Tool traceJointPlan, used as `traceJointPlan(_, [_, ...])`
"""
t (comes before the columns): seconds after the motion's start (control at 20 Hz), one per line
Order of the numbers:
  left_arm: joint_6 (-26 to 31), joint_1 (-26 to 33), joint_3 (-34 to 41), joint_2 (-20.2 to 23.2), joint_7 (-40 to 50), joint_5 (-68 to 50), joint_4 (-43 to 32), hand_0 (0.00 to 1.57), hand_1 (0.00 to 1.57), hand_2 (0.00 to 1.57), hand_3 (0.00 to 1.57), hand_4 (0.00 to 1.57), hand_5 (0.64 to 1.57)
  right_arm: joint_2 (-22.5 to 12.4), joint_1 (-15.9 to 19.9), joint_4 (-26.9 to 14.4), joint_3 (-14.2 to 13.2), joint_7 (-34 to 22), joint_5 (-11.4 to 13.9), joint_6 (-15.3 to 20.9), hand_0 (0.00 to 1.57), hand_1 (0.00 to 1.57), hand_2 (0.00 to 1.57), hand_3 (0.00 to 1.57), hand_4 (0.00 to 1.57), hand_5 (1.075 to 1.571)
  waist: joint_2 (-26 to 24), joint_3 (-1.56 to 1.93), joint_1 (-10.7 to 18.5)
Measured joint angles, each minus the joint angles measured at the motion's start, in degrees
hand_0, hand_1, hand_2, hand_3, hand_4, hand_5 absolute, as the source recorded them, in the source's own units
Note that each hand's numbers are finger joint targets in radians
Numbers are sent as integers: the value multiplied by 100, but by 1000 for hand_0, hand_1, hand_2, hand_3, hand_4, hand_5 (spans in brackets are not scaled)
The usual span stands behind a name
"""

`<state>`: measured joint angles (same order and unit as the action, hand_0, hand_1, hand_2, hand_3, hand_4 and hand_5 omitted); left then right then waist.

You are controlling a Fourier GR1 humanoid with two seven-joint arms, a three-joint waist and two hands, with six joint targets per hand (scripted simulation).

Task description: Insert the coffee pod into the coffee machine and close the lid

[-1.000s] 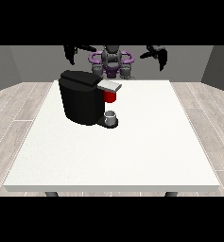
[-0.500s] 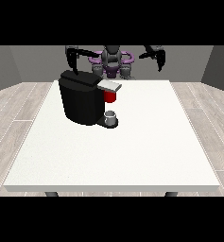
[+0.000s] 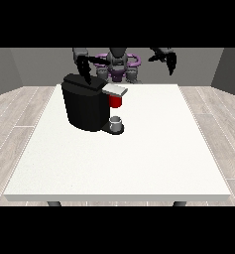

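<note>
Boxy matte-black coffee machine (image 3: 87, 105) on far-left of smooth white table (image 3: 139, 158), w/ flat grey lid (image 3: 115, 90) jutting right over a red thing at the machine (image 3: 115, 101). Small grey cylindrical thing (image 3: 116, 123) on its base; can't tell if it's the pod. Hand at the view's left (image 3: 84, 69) hangs above machine top, fingers pointing down, holding nothing. Hand at the view's right (image 3: 168, 60) raised, well apart, fingers drooping, empty.

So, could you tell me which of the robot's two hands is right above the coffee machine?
The hand at the view's left: it hangs over the black coffee machine. The hand at the view's right is raised, far from the machine.
</note>
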<state>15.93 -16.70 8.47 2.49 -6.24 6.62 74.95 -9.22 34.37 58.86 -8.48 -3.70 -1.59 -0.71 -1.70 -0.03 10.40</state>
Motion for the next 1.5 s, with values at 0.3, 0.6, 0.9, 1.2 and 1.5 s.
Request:
traceJointPlan(0.3, [-123,143,-48,59,153,-62,435,0,0,0,0,316,1571,6,399,-191,44,58,24,-25,0,0,0,0,204,1571,238,-1,-34])
traceJointPlan(0.6, [-207,270,-82,154,96,-16,568,0,0,0,0,361,1571,-61,863,-296,163,28,176,-43,0,0,0,0,118,1571,423,2,-32])
traceJointPlan(0.9, [-241,283,-87,216,-17,14,473,0,0,0,0,372,1571,83,1377,-300,431,-178,416,25,0,0,0,0,0,1571,509,1,21])
traceJointPlan(1.2, [-255,152,-158,226,216,-30,665,0,0,0,0,330,1571,186,1750,-464,531,-65,598,96,0,0,0,0,0,1571,660,3,135])
traceJointPlan(1.5, [-245,124,-211,259,153,-5,647,0,0,0,0,326,1571,240,2288,-566,731,-163,946,227,0,0,0,0,300,1571,790,1,291])
